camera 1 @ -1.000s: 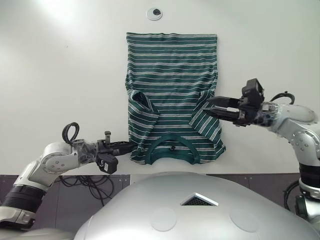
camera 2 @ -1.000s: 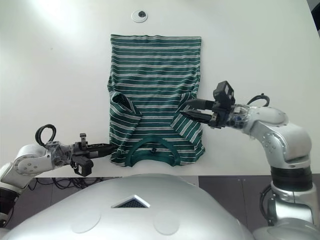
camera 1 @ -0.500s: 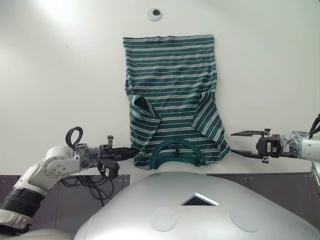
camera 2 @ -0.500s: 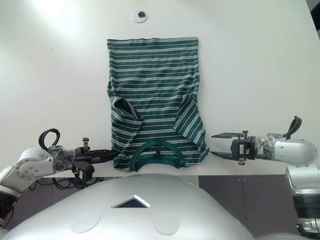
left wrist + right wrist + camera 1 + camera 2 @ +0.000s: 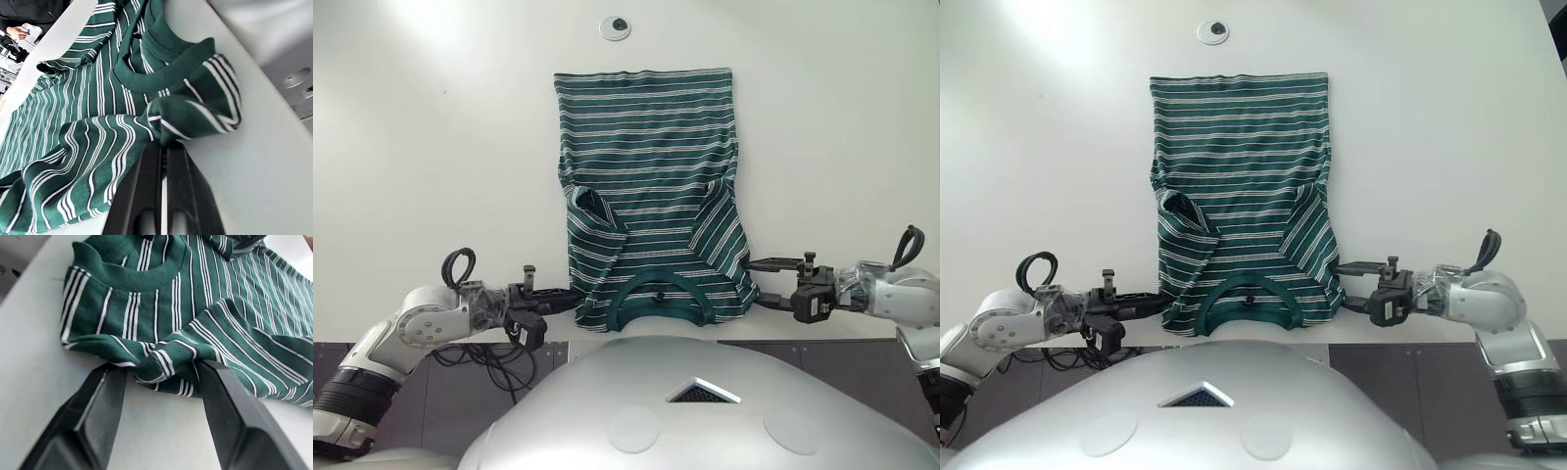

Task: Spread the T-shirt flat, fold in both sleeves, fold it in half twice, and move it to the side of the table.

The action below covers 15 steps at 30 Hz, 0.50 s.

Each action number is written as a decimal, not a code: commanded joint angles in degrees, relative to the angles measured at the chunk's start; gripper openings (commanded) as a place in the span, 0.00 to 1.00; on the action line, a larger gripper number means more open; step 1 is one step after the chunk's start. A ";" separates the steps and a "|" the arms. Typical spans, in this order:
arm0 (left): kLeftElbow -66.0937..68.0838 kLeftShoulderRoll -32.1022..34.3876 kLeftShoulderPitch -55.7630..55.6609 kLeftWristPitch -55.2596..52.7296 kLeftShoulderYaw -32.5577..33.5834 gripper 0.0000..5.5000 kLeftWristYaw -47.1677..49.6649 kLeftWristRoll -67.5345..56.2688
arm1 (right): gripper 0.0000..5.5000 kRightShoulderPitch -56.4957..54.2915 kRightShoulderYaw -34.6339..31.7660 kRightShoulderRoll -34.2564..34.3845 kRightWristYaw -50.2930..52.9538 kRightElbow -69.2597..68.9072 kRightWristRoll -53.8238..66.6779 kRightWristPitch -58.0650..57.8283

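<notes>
On the white table (image 5: pixel 431 147), the striped green T-shirt (image 5: pixel 651 166) lies lengthwise, sleeves folded inward and collar at the near edge. Its near left shoulder corner is pinched in the left gripper (image 5: pixel 574 294). The right gripper (image 5: pixel 753 281) is spread, with its fingers (image 5: pixel 98 401) straddling the near right shoulder corner.

The head stereo pair sits up high, looking forward and down over the worktop (image 5: pixel 431 147). Both eyes get the whole T-shirt (image 5: pixel 651 166) and both arms, with the right eye's framing nudged a bit sideways. Each wrist cam rides right behind its own hand and skims low and very close. The left hand (image 5: pixel 164 147) is at one near corner, the right hand (image 5: pixel 159 377) at the other. All four views share the collar (image 5: pixel 1244 294) end.
</notes>
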<state>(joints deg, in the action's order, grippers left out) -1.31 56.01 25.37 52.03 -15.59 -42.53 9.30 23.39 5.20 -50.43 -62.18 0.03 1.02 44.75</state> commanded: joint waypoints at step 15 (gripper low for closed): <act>1.33 0.19 0.68 -2.04 -1.92 0.00 -1.26 -2.11 | 0.01 1.55 4.60 -5.06 -1.66 -1.85 7.25 -7.82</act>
<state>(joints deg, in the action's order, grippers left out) -0.68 56.01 25.12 52.29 -16.02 -42.51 8.58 24.10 9.30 -52.85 -61.74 -0.46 4.90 40.26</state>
